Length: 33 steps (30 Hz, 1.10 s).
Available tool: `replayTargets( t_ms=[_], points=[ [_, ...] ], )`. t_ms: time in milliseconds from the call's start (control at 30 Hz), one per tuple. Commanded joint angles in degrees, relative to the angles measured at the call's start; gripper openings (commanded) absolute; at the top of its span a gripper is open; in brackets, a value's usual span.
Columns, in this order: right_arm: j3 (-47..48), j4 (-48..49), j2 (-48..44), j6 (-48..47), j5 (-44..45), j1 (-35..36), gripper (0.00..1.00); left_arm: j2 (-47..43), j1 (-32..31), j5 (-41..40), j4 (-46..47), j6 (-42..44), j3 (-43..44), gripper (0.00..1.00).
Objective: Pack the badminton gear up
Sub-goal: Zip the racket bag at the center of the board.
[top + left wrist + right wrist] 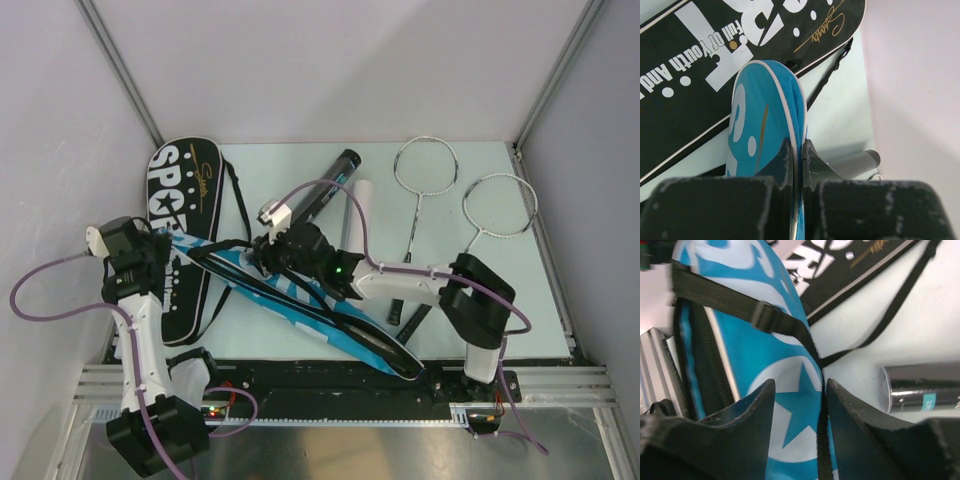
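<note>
The blue "SPORT" cover [300, 300] lies diagonally across the table's middle. My left gripper [168, 247] is shut on its rounded end's white-piped edge [799, 150]; the blue cover fills only the middle of the left wrist view [765, 110]. My right gripper [266, 256] is open just above the blue cover's white star [800, 410]. Its jaws [800, 382] stand apart, and the cover's black strap [740, 302] runs beside the right finger. The black cover [185, 215] lies flat at the left. The black teal-printed tube [332, 185] and the white tube [359, 212] lie behind. Two silver rackets [425, 165] [498, 205] lie at the back right. No shuttlecocks or blue racket show.
The enclosure's white walls and metal posts [120, 70] close in the table's back and sides. The rackets' dark handles [410, 312] lie under my right arm. The tube's shiny end [920, 387] is just right of my right gripper. The metal rail [330, 385] runs along the near edge.
</note>
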Motion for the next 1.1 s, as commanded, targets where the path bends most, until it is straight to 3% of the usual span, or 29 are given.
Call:
replayTargets(
  t_ms=[0,333,633,1067],
  points=[
    [0.10,1.60,-8.54,-10.48,-3.26,0.41,0.53,1.08,0.08,1.29,-4.43,-2.12,1.54,0.00],
    [-1.79,11.32,-9.03,-28.11,-16.70,0.42,0.51,3.88,0.66,1.71,-7.25,-1.71,3.86,0.00],
    [-1.77,23.18,-0.68,-49.69,-12.06,5.10,0.51,5.06,1.29,2.22,-9.66,-2.58,5.57,0.00],
    [-1.69,38.74,8.64,-64.25,-20.61,3.91,0.46,5.04,2.23,1.86,-11.96,0.23,8.04,0.00]
  ],
)
